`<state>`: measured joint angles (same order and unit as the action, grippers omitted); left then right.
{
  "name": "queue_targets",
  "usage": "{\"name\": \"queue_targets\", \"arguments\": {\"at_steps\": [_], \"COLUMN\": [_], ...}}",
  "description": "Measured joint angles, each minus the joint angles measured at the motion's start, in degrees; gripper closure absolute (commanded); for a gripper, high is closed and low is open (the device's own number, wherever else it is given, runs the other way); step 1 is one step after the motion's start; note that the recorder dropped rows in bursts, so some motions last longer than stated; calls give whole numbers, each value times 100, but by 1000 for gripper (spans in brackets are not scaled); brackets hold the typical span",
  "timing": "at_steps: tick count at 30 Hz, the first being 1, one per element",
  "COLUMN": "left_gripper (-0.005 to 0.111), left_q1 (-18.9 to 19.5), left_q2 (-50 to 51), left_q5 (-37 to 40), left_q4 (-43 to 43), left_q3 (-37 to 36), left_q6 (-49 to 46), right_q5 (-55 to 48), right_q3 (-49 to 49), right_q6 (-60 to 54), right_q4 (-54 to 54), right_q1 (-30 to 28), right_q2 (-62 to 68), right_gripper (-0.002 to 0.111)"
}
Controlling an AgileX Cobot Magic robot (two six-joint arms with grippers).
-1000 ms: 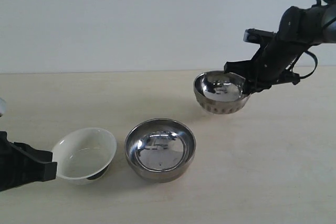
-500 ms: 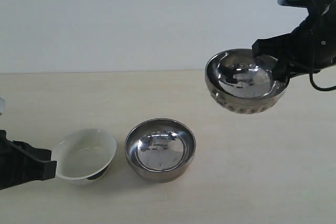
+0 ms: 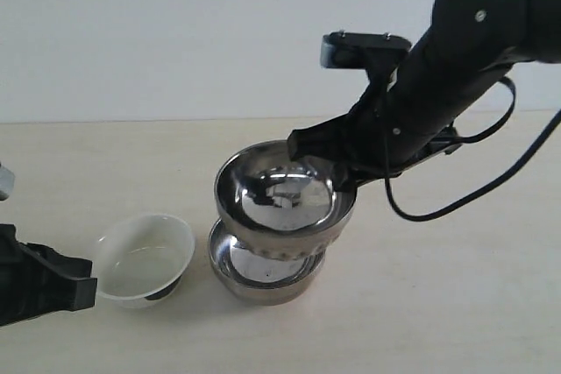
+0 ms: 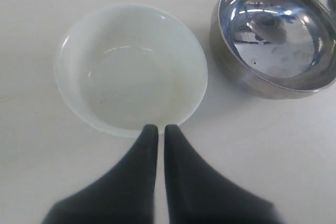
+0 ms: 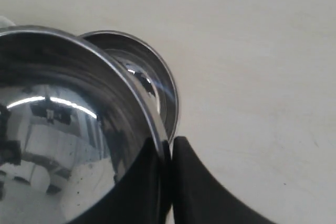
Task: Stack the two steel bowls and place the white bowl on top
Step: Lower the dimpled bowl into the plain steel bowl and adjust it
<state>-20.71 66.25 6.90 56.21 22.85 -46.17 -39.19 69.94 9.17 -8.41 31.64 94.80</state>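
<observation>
Items on my screens, left to right across the worktop (image 3: 456, 304).

1. Left tool (image 3: 83, 278) (image 4: 157, 128). It sits low at the front-left corner. The jaws are drawn to a narrow slit, with the tips showing by the near rim of the white bowl. They do not pinch that rim, but I cannot tell whether they meet it.

2. White bowl (image 3: 145, 256) (image 4: 131, 66). Glossy and flared, it stands upright on the worktop toward the left edge, just beside the plain steel bowl and not touching it. I see nothing inside it.

3. Plain steel bowl (image 3: 263, 273) (image 4: 275, 35) (image 5: 152, 82). It stands upright on the worktop about midway between the left and right edges, toward the front. Its mirror-like inside reflects the room. In the exterior view I see only its lower half, because the other steel bowl covers the rest.

4. Patterned steel bowl (image 3: 280, 194) (image 5: 63, 119). It is in the air right over the plain one, opening upward and slightly tilted, with a faint ribbed band low on its wall. Its base is at the plain bowl's rim, and I cannot tell whether the two touch.

5. Right tool (image 3: 344, 172) (image 5: 167, 142). It reaches in from the right edge and is clamped on the patterned bowl's rim, one finger inside and one outside.

6. Black cable (image 3: 456, 203). It loops off the right arm above the worktop.
</observation>
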Motion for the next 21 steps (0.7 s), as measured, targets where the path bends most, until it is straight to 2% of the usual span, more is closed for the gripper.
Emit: {"name": "queue_targets", "arguments": {"at_steps": [7, 21], "left_gripper": [103, 103], "left_q1": [0, 0], "left_q2": [0, 0], "left_q5": [22, 22], "left_q4": [0, 0], "left_q3": [0, 0], "left_q6": [-22, -35], "right_q5": [134, 425], "right_q3": [139, 192], "right_q6": [58, -20], "right_q4": [-177, -408], "right_q1": [90, 90], "right_q2": [685, 1003], "right_gripper": [108, 108]}}
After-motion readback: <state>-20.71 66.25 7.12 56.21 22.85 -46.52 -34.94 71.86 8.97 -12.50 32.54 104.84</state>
